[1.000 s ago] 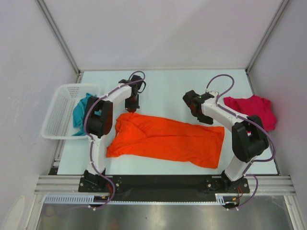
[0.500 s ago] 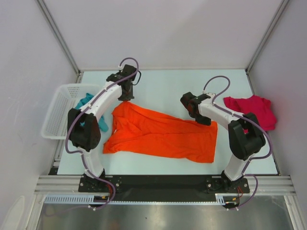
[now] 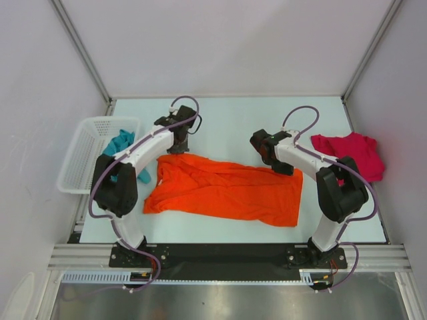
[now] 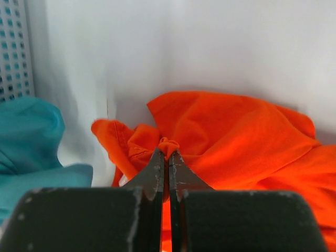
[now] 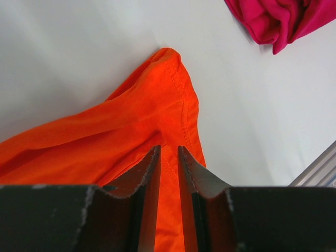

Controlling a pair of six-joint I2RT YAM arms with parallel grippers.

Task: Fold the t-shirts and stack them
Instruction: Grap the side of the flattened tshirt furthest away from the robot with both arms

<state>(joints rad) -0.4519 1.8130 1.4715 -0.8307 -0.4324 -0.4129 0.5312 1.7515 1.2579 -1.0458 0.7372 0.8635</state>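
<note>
Orange t-shirt (image 3: 227, 190): spread lengthwise across mid tabletop (image 3: 227, 120), wrinkled, not folded yet; gripped at the far left corner only.
Left hand (image 4: 168, 157): clamped fully shut on a small bunch of orange cloth at the far left corner, on the side of the white mesh basket (image 3: 77, 167).
Right hand (image 5: 168, 153): nearly closed, thin gap empty, over the cloth near the far right corner; holds nothing.
Why held so: probably a one-hand grip to adjust the cloth.
Left arm pose: reaches forward in an arch, wrist tipped down, hand low at the cloth.
Right arm pose: elbow out to the right, forearm angled in toward centre, hand low over the tabletop.
Red t-shirt (image 3: 350, 153): crumpled heap at far right of tabletop, well apart from both hands.
Teal t-shirt (image 3: 120, 143): in the basket, part draped over its inner rim.
Progress: early; nothing stacked.
</note>
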